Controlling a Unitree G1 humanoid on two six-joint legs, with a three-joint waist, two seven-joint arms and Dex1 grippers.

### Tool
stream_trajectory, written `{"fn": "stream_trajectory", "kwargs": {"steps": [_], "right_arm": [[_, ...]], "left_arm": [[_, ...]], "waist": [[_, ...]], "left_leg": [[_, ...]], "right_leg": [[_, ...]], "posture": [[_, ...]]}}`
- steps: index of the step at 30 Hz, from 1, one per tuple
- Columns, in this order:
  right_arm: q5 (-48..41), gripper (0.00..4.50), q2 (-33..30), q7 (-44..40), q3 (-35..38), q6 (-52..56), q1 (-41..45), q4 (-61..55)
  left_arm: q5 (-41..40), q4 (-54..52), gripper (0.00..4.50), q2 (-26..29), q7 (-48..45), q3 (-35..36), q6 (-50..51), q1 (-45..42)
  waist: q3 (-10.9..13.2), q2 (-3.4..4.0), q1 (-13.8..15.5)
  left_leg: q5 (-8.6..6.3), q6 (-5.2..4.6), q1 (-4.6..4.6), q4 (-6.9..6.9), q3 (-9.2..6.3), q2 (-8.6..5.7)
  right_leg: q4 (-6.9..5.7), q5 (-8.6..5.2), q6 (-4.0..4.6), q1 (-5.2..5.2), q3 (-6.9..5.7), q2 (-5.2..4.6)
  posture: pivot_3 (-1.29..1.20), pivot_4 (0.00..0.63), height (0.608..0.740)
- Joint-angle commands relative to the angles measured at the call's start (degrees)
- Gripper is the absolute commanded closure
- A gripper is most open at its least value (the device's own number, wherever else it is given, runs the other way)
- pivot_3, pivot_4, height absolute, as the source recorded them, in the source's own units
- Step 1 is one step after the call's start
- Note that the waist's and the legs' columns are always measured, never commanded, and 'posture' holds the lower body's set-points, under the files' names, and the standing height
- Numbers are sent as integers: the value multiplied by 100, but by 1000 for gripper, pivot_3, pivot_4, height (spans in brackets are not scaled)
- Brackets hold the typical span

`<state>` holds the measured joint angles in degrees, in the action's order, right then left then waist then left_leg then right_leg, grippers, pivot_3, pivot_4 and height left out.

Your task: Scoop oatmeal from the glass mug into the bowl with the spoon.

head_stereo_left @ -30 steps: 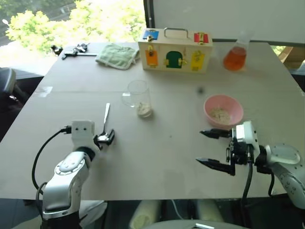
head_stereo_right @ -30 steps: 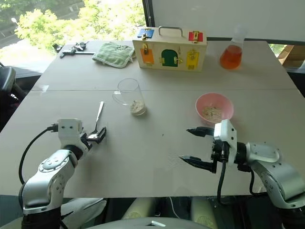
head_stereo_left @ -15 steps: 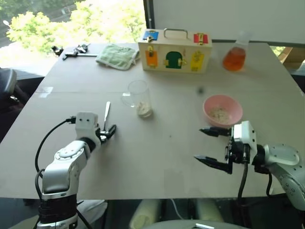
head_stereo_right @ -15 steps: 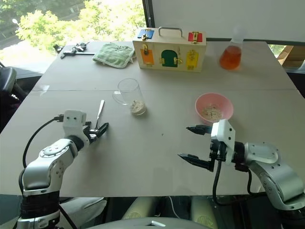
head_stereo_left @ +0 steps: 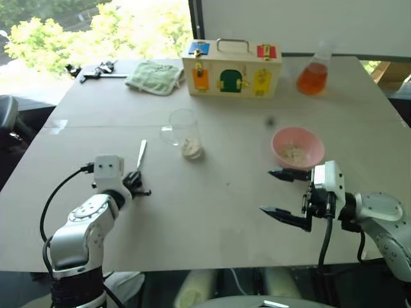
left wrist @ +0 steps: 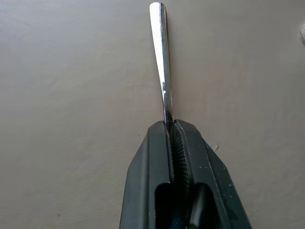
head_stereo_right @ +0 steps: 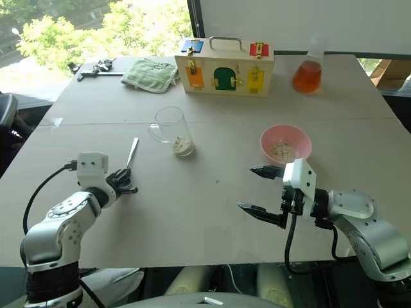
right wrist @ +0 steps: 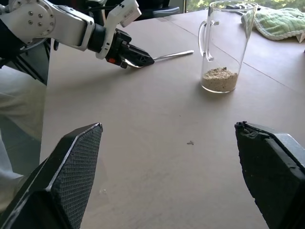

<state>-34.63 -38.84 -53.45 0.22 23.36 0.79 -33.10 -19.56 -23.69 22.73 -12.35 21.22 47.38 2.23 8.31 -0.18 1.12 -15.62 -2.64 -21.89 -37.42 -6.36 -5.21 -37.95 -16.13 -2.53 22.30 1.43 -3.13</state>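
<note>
now clamped shut on the spoon (left wrist: 161, 62) by left gripper (head_stereo_left: 137, 183), right gripper (head_stereo_left: 288, 197) wide open and empty; next, pass it to right gripper.

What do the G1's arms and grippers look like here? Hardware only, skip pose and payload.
Both arms are glossy silver-grey shells with rounded joint housings. Each wrist carries a white boxy camera module, with a black cable looping from it back along the arm. The left gripper and right gripper each have two black tapered fingers; the right gripper's finger pads show a fine cross-hatched texture.
</note>
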Motion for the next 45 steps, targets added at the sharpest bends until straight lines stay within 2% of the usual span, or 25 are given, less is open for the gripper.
{"fn": "stream_trajectory", "kwargs": {"steps": [1, 3, 7, 9, 12, 14, 17, 22, 26, 32, 41, 42, 43, 45], "right_arm": [[-84, 0, 65, -13, 11, -72, 62, -69], [-125, 0, 111, 2, 3, -33, 86, -26], [-8, 0, 169, 111, -153, 195, 214, 232], [97, 0, 123, 110, -257, 308, 246, 370], [80, 0, 115, 264, -388, 697, 304, 460], [-151, 0, 204, 411, -430, 1111, 361, 448], [-494, 0, 424, 625, -620, 1827, 664, 449], [-1180, 0, 969, 1167, -482, 2784, 1140, 636], [-1469, 0, 1121, 1293, -400, 3109, 1360, 721], [-1833, 0, 1567, 1888, -169, 3427, 1518, 794], [-1864, 0, 1334, 1830, -233, 3473, 1514, 689], [-1870, 536, 1315, 1816, -245, 3477, 1517, 684], [-1878, 760, 1264, 1782, -272, 3515, 1531, 674], [-1858, 1757, 1132, 1707, -332, 3578, 1560, 644]], "left_arm": [[4, -631, 4404, -291, -424, -212, -1125, 788], [-26, -978, 4404, -576, -543, -188, -1817, 1326], [1326, -1259, 4404, -157, -1277, -1257, -4224, 3006], [1418, -1280, 4404, -179, -1375, -1478, -4856, 3471], [1443, -1255, 4404, -201, -1429, -1621, -5289, 3618], [1526, -1201, 4404, -60, -1599, -1768, -5504, 3513], [1430, -1080, 4404, 218, -1981, -2109, -5376, 2912], [1257, -789, 4404, 649, -2580, -2391, -5467, 2240], [1108, -47, 4404, 1142, -3301, -2407, -6021, 1627], [972, 699, 4404, 1147, -3684, -2559, -6370, 802], [926, 1210, 4404, 1171, -4062, -2733, -6657, 313], [929, 1234, 4500, 1161, -4073, -2739, -6672, 286], [940, 1261, 4500, 1150, -4073, -2752, -6689, 250], [948, 1284, 4500, 1123, -4063, -2778, -6707, 193]], "waist": [[0, 0, -27], [3, -3, -32], [13, -21, -20], [17, -14, -8], [20, -17, 77], [21, -16, 124], [21, -14, 114], [22, -13, 64], [22, -12, 34], [22, -11, -33], [22, -11, -50], [22, -11, -48], [22, -11, -48], [22, -11, -48]], "left_leg": [[0, 0, -1, 0, 1, 0], [-1, -2, -3, 2, 7, 0], [-2, -2, -6, 3, 7, 6], [-9, -11, -8, 6, 17, 5], [-26, -26, -13, 4, 16, 6], [-23, -31, -14, 4, 14, 6], [-20, -35, -19, 3, 8, 6], [-14, -27, -19, 3, 8, 5], [-6, -12, -41, 5, 7, 3], [-5, -12, -41, -1, 5, 0], [-4, -11, -41, 0, 6, 0], [-3, -10, -41, 0, 6, 0], [-3, -10, -41, -1, 6, 0], [-2, -10, -41, -2, 6, 0]], "right_leg": [[1, 0, 0, 0, 1, 0], [4, 0, 0, 0, 8, -1], [5, -1, 3, 1, 2, -2], [14, -1, 4, -2, 10, -8], [22, -2, 5, 0, 4, -11], [22, -3, 5, 2, 1, -11], [21, -2, 5, 3, -6, -8], [20, -1, 3, 6, -2, -3], [10, -1, 4, 35, -5, -3], [2, 1, 3, 41, -3, -4], [-2, 1, 3, 45, -1, -2], [-3, 2, 3, 45, -1, -2], [-4, 2, 3, 45, -1, -2], [-5, 2, 3, 45, -1, -2]], "posture": [[0, 150, 740], [0, 150, 740], [0, 150, 740], [0, 150, 740], [0, 150, 740], [0, 150, 740], [0, 150, 740], [0, 150, 740], [0, 150, 740], [0, 150, 740], [0, 150, 740], [0, 150, 740], [0, 150, 740], [0, 150, 740]]}}
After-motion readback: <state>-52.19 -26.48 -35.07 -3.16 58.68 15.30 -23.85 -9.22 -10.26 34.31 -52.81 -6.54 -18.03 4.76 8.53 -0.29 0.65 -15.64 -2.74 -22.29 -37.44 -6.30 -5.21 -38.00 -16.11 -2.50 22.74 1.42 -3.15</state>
